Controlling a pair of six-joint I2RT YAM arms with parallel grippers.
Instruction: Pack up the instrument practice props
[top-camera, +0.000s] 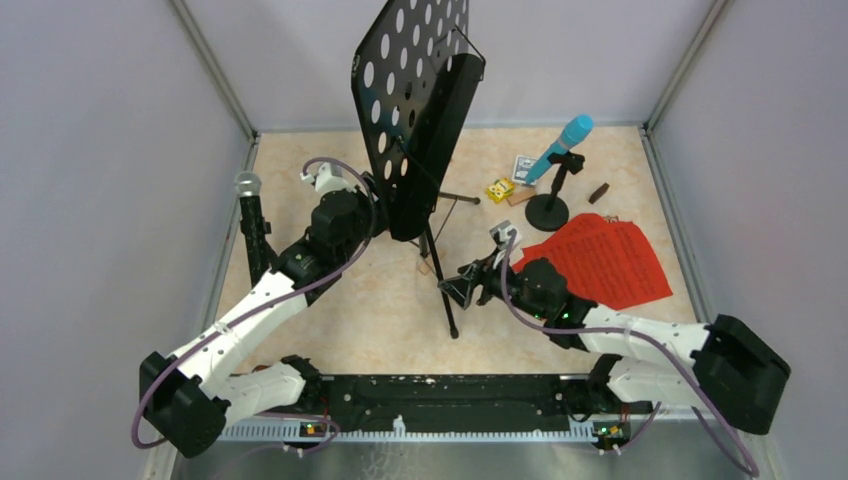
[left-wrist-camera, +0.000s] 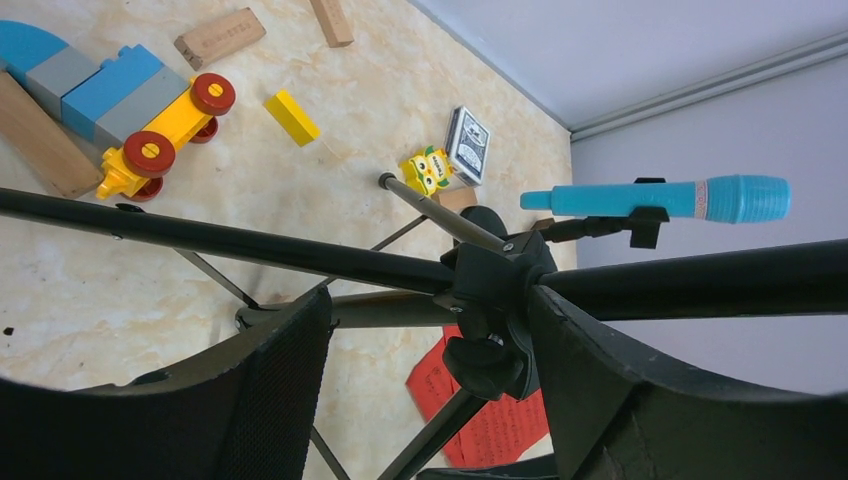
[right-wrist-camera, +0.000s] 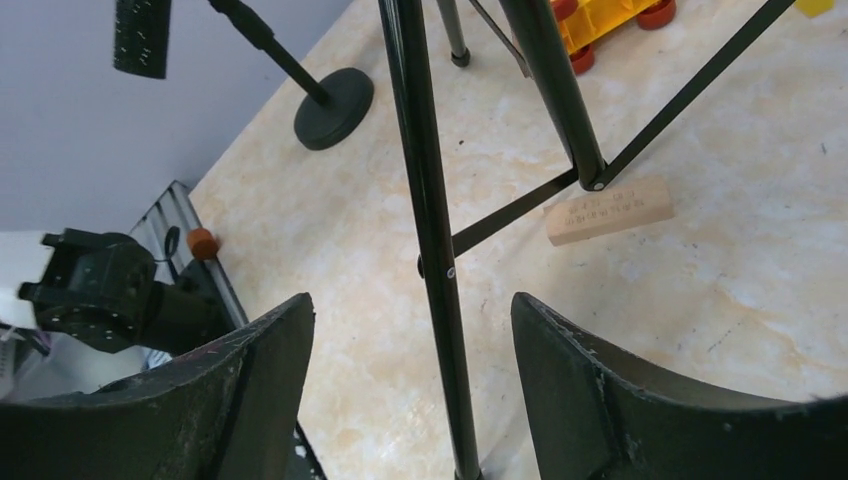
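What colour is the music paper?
The paper is red; the top view shows it best.

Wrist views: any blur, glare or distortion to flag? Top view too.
Left wrist view: stand tube looks slightly bowed, blue microphone sharp, fingers dark with little detail. Right wrist view: stand leg and wooden block crisp, no glare. Top view: even soft light, faint shadows, music desk cropped at the top.
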